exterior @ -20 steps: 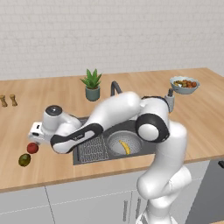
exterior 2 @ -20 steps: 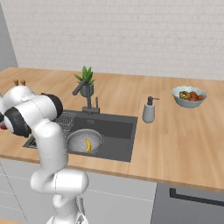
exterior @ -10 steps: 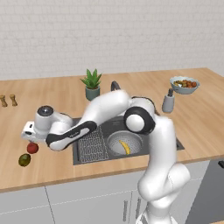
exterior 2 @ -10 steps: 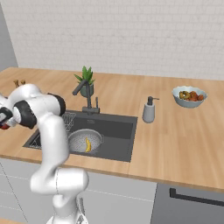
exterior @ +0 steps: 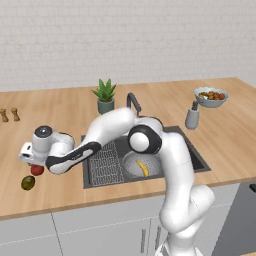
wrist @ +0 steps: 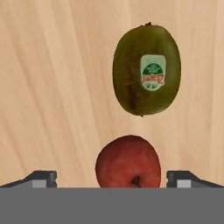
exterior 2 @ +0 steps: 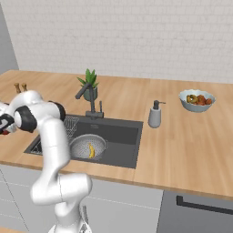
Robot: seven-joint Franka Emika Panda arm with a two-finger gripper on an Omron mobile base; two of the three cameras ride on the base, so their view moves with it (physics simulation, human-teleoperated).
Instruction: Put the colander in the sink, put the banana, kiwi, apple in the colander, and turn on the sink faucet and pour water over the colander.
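The red apple lies on the wooden counter, between my open gripper's two fingertips, with a gap on each side. Just beyond it lies the olive-brown kiwi, which carries a small sticker. In the left base view my gripper hangs just over the apple, left of the sink, and the kiwi sits nearer the counter's front. The grey colander sits in the sink with the banana inside it. In the right base view I find the colander, banana and faucet.
A wire rack lies in the sink's left half. Behind the sink stand the faucet and a potted plant. On the right are a soap dispenser and a bowl of fruit. Two small shakers stand far left.
The arm has reached further left and the hand has come down over the apple. The jaws stayed open. The banana and colander have not moved.
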